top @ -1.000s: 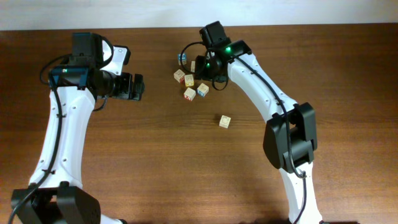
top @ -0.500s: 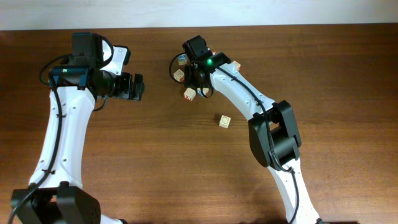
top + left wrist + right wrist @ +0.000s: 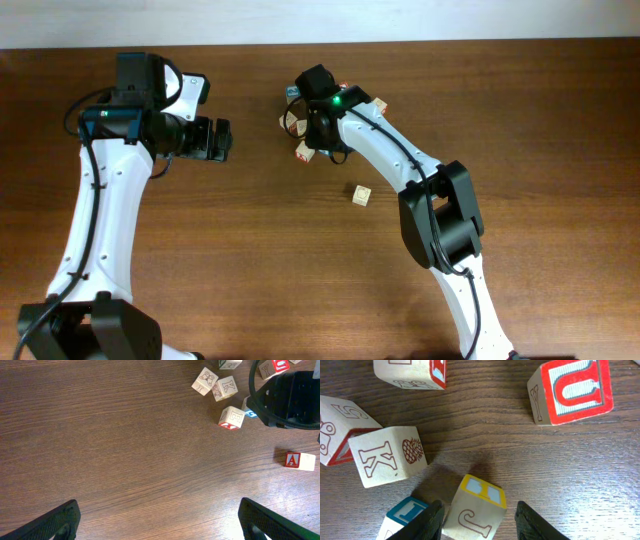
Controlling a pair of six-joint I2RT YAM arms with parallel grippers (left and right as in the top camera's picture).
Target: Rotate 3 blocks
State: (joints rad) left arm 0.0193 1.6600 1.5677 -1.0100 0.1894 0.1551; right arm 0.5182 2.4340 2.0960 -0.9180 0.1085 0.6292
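In the right wrist view a pale-wood block [image 3: 477, 510] with a yellow-framed top and a brown-outlined "J" on its side sits tilted between my right gripper's [image 3: 481, 522] fingers. The left finger is nearly against it and a gap shows on the right, so the jaws are open around it. Close by lie a teal-topped block [image 3: 405, 516], a "K" block [image 3: 387, 457] and a red "U" block [image 3: 572, 390]. Overhead, the right gripper [image 3: 322, 138] hangs over the block cluster [image 3: 305, 152]. My left gripper [image 3: 215, 140] is wide open over bare wood [image 3: 160, 530], away from the blocks.
One block [image 3: 361, 195] lies alone right of the cluster and shows a red "A" [image 3: 299, 460] in the left wrist view. Another block [image 3: 381, 106] sits behind the right arm. The table [image 3: 200, 260] is dark brown wood, with a pale wall along its far edge.
The right arm swung left over the block cluster and came down around the yellow-topped block, its jaws narrowing a little. The left arm has not moved.
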